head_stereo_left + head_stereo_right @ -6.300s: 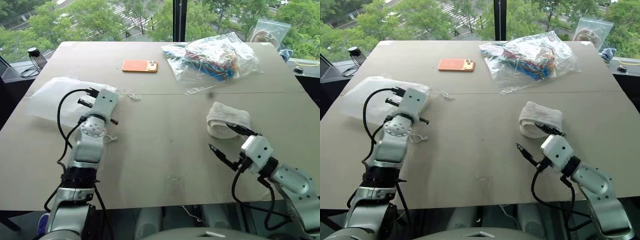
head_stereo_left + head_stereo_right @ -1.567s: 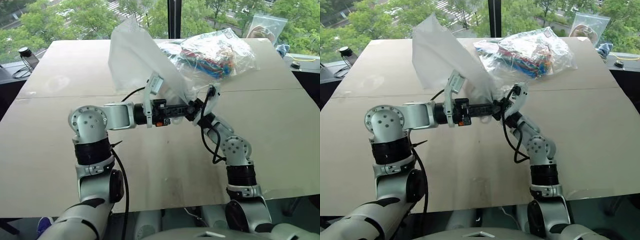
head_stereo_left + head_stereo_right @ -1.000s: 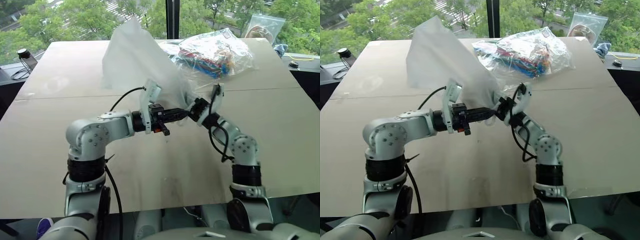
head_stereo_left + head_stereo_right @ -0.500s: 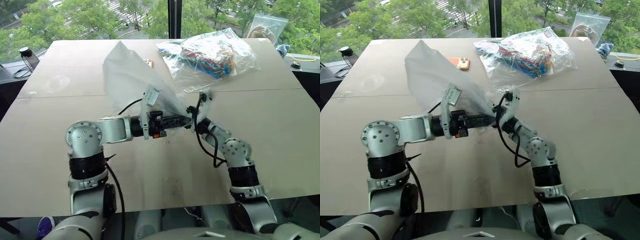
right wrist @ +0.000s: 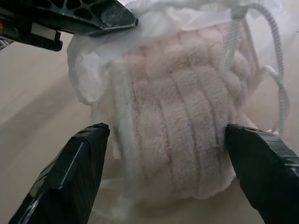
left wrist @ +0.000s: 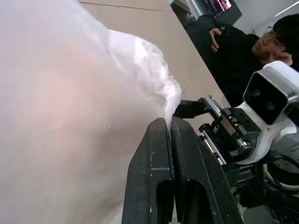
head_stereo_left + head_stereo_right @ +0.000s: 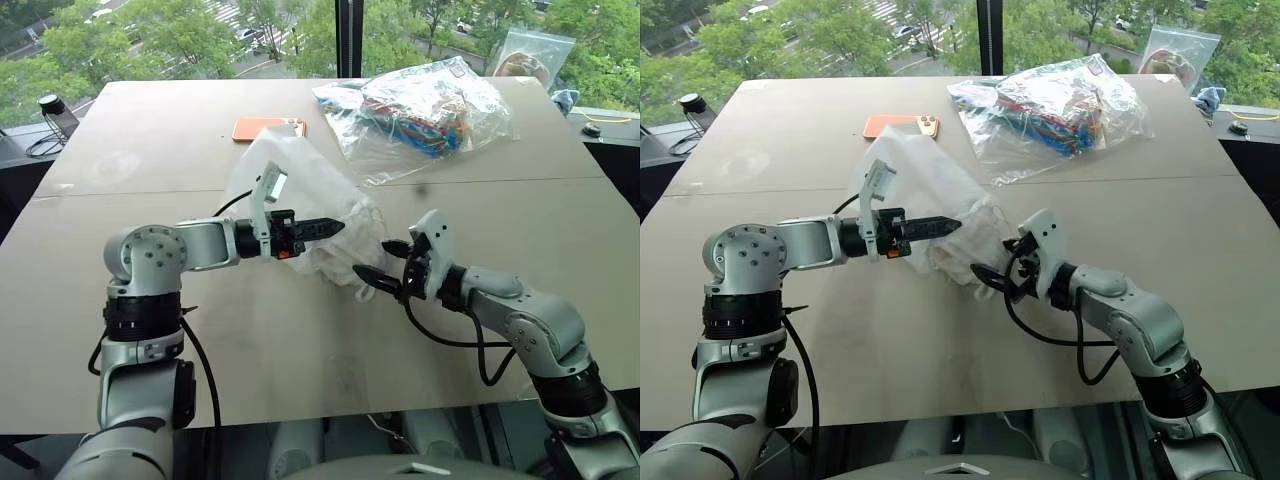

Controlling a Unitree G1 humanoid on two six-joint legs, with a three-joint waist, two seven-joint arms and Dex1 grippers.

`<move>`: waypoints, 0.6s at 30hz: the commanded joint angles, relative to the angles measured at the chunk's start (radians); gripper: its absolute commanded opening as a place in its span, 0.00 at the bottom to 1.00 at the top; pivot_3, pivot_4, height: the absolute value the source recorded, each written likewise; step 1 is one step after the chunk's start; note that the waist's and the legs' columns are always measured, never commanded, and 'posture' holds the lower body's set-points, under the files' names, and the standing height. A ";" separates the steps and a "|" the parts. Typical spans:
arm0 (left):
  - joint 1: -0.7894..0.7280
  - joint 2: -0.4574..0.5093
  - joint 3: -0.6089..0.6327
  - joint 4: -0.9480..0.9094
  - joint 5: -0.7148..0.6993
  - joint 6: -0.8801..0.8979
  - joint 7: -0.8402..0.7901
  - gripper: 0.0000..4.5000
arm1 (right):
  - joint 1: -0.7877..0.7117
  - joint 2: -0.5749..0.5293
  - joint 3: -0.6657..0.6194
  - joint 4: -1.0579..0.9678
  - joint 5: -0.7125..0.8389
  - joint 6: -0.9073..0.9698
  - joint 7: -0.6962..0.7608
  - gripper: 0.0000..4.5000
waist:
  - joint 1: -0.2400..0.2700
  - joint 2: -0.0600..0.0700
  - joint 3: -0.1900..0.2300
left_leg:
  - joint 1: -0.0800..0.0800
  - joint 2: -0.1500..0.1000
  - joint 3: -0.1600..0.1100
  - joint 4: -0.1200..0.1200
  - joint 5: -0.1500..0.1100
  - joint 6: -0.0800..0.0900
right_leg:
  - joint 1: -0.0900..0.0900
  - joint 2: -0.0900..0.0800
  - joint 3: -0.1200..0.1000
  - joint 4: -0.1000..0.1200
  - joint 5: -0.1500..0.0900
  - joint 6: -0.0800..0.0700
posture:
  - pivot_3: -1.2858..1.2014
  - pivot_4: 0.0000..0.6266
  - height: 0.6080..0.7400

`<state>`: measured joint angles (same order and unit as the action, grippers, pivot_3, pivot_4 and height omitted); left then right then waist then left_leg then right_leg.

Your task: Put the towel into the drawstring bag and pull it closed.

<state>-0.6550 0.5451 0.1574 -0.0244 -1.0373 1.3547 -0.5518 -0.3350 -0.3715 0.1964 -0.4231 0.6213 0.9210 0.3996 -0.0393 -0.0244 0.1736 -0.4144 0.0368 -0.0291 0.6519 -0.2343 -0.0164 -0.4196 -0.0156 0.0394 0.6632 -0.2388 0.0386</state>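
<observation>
Your biggest risk is the towel [image 5: 177, 140] sliding back out. It sits right at the mouth of the drawstring bag [image 7: 300, 190], part of its ribbed roll exposed past the gathered rim, and nothing grips it now: your right pincer [image 7: 385, 272] stands wide open, one finger on each side of the roll, apparently clear of it. If you lift or tip the bag with the mouth pointing down toward the table [image 7: 300, 330], the towel can drop out. Your left pincer [image 7: 325, 226] is clamped shut on the rim fabric; in the left wrist view the cloth enters between its fingers [image 6: 159, 158]. A hard tug there could tear free of that thin fold or drag the bag sideways off the towel.

The cord [image 5: 275, 70] hangs in a loose loop beside the towel. Cinch it with the towel this far out and the mouth would probably close on the roll rather than over it.

The bag is white and thin, slumped on the table near its middle. The towel is off-white, thick and fuzzy.
</observation>
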 commanded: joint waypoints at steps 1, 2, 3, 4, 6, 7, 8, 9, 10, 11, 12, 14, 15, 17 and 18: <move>-0.026 0.009 0.001 -0.001 0.014 -0.019 -0.032 0.00 | -0.008 0.002 -0.003 -0.048 0.012 0.029 0.003 0.94 | 0.001 0.000 0.000 | 0.000 0.000 0.000 0.000 0.000 0.000 | 0.000 0.000 0.000 0.000 0.000 0.000 | 0.52 0.24 1.00; -0.030 0.008 0.001 0.000 0.017 -0.019 -0.035 0.00 | -0.020 0.010 0.010 -0.025 -0.005 0.022 0.005 0.94 | 0.001 0.000 0.000 | 0.000 0.000 0.000 0.000 0.000 0.000 | 0.000 0.000 0.000 0.000 0.000 0.000 | 0.52 0.24 1.00; -0.033 0.007 0.001 0.000 0.020 -0.020 -0.037 0.00 | -0.037 0.021 0.028 0.007 -0.028 0.005 0.008 0.94 | 0.000 0.000 0.000 | 0.000 0.000 0.000 0.000 0.000 0.000 | 0.000 0.000 0.000 0.000 0.000 0.000 | 0.52 0.24 1.00; -0.034 0.004 0.002 -0.002 0.022 -0.019 -0.037 0.00 | -0.060 0.045 0.044 0.055 -0.060 -0.026 0.004 0.94 | -0.002 0.000 0.000 | 0.000 0.000 0.000 0.000 0.000 0.000 | 0.000 0.000 0.000 0.000 0.000 0.000 | 0.52 0.24 1.00; -0.038 -0.002 0.000 -0.003 0.029 -0.021 -0.037 0.00 | -0.093 0.083 0.053 0.126 -0.103 -0.069 -0.005 0.94 | -0.005 0.000 0.000 | 0.001 0.000 0.001 0.000 0.000 0.000 | 0.000 0.000 0.001 0.000 0.000 0.000 | 0.52 0.24 1.00; -0.040 -0.006 0.003 -0.006 0.031 -0.022 -0.033 0.00 | -0.108 0.102 0.060 0.163 -0.126 -0.094 -0.002 0.94 | -0.003 0.000 0.000 | 0.001 0.000 0.000 0.000 0.000 0.000 | 0.000 0.001 0.001 0.000 0.000 0.000 | 0.52 0.24 1.00; -0.042 -0.011 0.008 -0.008 0.031 -0.021 -0.028 0.00 | -0.121 0.116 0.070 0.198 -0.150 -0.126 0.007 0.83 | -0.002 0.000 0.000 | 0.001 0.000 0.000 0.000 0.000 0.000 | 0.000 0.001 0.000 0.001 0.000 0.000 | 0.52 0.24 1.00; -0.042 -0.016 0.014 -0.012 0.027 -0.016 -0.021 0.00 | -0.132 0.135 0.082 0.235 -0.171 -0.163 0.020 0.76 | -0.002 0.000 0.000 | 0.000 0.000 0.000 0.000 0.000 0.000 | 0.000 0.001 0.000 0.001 0.000 0.000 | 0.52 0.24 1.00; -0.041 -0.019 0.020 -0.020 0.024 -0.013 -0.013 0.00 | -0.139 0.151 0.087 0.265 -0.184 -0.196 0.034 0.66 | -0.001 0.000 0.000 | 0.000 0.000 0.000 0.000 0.000 0.000 | 0.000 0.001 0.000 0.000 0.000 0.000 | 0.52 0.24 1.00; -0.040 -0.023 0.025 -0.028 0.020 -0.008 -0.005 0.00 | -0.142 0.169 0.087 0.295 -0.194 -0.241 0.053 0.55 | 0.000 0.000 0.000 | 0.000 0.000 0.000 0.000 0.000 0.000 | 0.000 0.000 0.000 0.000 0.000 0.000 | 0.52 0.24 1.00; -0.035 -0.026 0.030 -0.040 0.015 -0.004 0.002 0.00 | -0.140 0.188 0.079 0.318 -0.192 -0.290 0.083 0.47 | 0.000 0.000 0.000 | 0.000 0.000 0.000 0.000 0.000 0.000 | 0.000 0.000 0.000 0.000 0.000 0.000 | 0.52 0.24 1.00; -0.030 -0.030 0.036 -0.054 0.011 0.001 0.013 0.00 | -0.135 0.213 0.059 0.344 -0.183 -0.349 0.128 0.25 | 0.000 0.000 0.000 | -0.001 0.000 0.001 0.000 0.000 0.000 | 0.000 -0.001 0.000 -0.001 0.000 0.000 | 0.52 0.24 1.00; -0.025 -0.030 0.038 -0.064 0.009 0.003 0.018 0.00 | -0.136 0.230 0.034 0.353 -0.163 -0.365 0.142 0.12 | 0.000 0.000 0.000 | -0.001 0.000 0.001 0.000 0.000 0.000 | 0.000 -0.001 0.000 -0.001 0.000 0.000 | 0.52 0.24 1.00; -0.011 -0.024 0.043 -0.093 -0.007 0.019 0.017 0.00 | -0.145 0.271 -0.022 0.371 -0.107 -0.384 0.172 0.02 | 0.000 0.000 0.000 | -0.001 0.000 0.000 0.000 0.000 0.000 | 0.000 0.000 0.000 0.000 0.000 0.000 | 0.52 0.24 1.00; -0.004 -0.023 0.049 -0.113 -0.026 0.031 0.010 0.00 | -0.155 0.294 -0.047 0.389 -0.080 -0.394 0.187 0.02 | 0.000 0.000 0.000 | 0.000 0.000 0.000 0.000 0.000 0.000 | 0.000 0.000 0.000 0.000 0.000 0.000 | 0.52 0.24 1.00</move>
<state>-0.6617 0.5162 0.1875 -0.0778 -1.0206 1.3681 -0.5311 -0.4644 -0.1030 0.2045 -0.0223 0.4851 0.5701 0.5533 -0.0392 -0.0246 0.1737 -0.4147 0.0370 -0.0294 0.6519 -0.2343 -0.0165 -0.4197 -0.0161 0.0390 0.6632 -0.2386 0.0387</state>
